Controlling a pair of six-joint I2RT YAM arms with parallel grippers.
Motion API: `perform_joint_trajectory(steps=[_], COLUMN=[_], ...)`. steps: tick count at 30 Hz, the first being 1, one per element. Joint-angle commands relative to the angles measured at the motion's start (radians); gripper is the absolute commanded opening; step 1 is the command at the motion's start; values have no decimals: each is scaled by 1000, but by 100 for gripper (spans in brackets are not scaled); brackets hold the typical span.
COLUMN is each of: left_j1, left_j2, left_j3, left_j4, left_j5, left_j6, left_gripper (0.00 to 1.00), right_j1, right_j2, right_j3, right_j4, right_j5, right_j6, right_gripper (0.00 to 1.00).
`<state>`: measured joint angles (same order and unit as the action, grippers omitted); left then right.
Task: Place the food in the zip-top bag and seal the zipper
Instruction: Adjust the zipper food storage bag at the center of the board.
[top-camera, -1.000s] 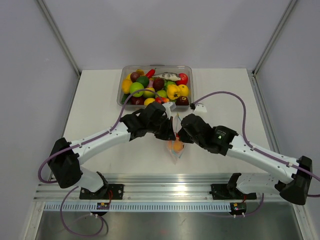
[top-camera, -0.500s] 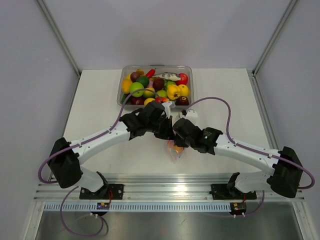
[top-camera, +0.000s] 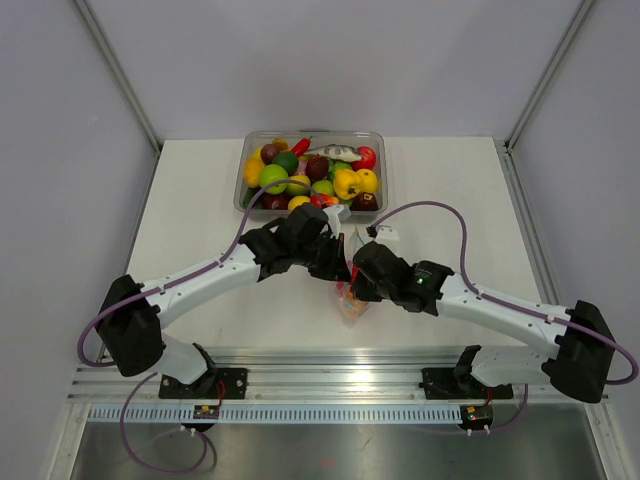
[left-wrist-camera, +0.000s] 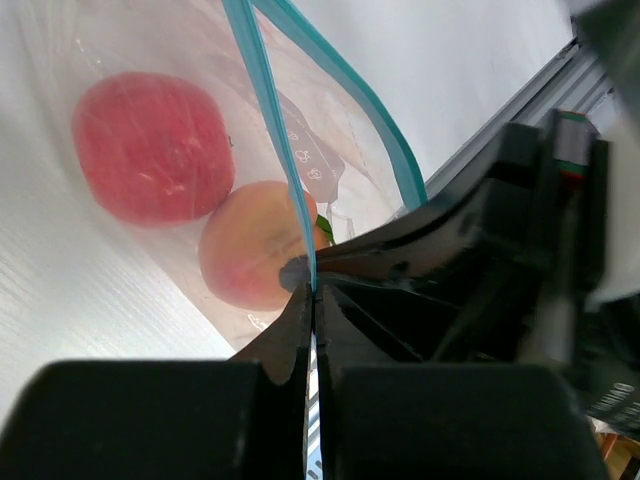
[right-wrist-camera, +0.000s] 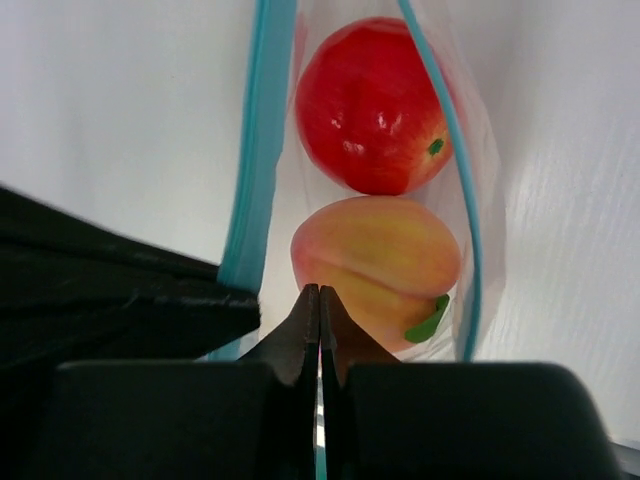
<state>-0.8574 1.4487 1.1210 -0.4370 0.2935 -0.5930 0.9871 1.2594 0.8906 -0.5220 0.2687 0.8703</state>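
Note:
The clear zip-top bag (top-camera: 352, 303) hangs between my two grippers near the table's front middle. It holds a red round fruit (right-wrist-camera: 372, 105) and a peach-coloured fruit (right-wrist-camera: 378, 264); both also show in the left wrist view, the red one (left-wrist-camera: 150, 147) and the peach one (left-wrist-camera: 255, 256). The teal zipper (left-wrist-camera: 272, 130) runs up from my left gripper (left-wrist-camera: 312, 292), which is shut on it. My right gripper (right-wrist-camera: 319, 295) is shut on nothing in the bag's mouth, right beside the left one. The bag mouth stands partly open beyond the jaws.
A clear rigid tub (top-camera: 312, 140) full of several toy fruits stands at the back middle of the white table (top-camera: 200, 190). Purple cables loop over both arms. A metal rail (top-camera: 330, 365) runs along the near table edge.
My right gripper has moved down beside the left gripper and now sits close against it. The left arm has stayed nearly still.

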Motion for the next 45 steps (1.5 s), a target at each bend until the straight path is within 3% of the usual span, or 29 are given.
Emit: perform_joint_trajectory(steps=[1, 8, 11, 18, 23, 28, 29, 32, 33, 36, 39, 42, 45], left_j1=[8, 15, 17, 18, 18, 20, 20, 18, 20, 20, 20, 20, 20], left_j2=[-4, -2, 2, 1, -1, 2, 4, 7, 9, 12, 22, 24, 22], left_j3=[-4, -4, -3, 2, 5, -3, -4, -4, -4, 0, 3, 6, 11], left_j4=[47, 52, 53, 60, 57, 55, 54, 57, 58, 60, 67, 69, 57], left_j5=[26, 35, 36, 49, 47, 47, 49, 50, 53, 58, 67, 72, 79], left_j6=[5, 9, 9, -4, -1, 2, 4, 4, 4, 4, 1, 1, 21], left_gripper=[0, 0, 0, 0, 0, 0, 0, 0, 0, 0, 0, 0, 0], right_j1=[-2, -4, -4, -2, 7, 7, 7, 7, 4, -16, -28, -51, -61], right_j2=[-106, -120, -23, 113, 5, -210, -231, -278, -279, -249, -201, -155, -141], right_j3=[71, 39, 31, 42, 87, 105, 108, 119, 119, 108, 74, 31, 13], right_j4=[-25, -32, -33, -62, -78, -133, -151, -252, -298, -323, -285, -228, -210], right_j5=[23, -12, -68, -16, 33, 121, 171, 263, 276, 254, 207, 156, 159], right_j6=[-20, -28, -28, -13, -27, -28, -24, 7, 12, 9, -1, -14, -1], right_gripper=[0, 0, 0, 0, 0, 0, 2, 26, 40, 60, 68, 65, 38])
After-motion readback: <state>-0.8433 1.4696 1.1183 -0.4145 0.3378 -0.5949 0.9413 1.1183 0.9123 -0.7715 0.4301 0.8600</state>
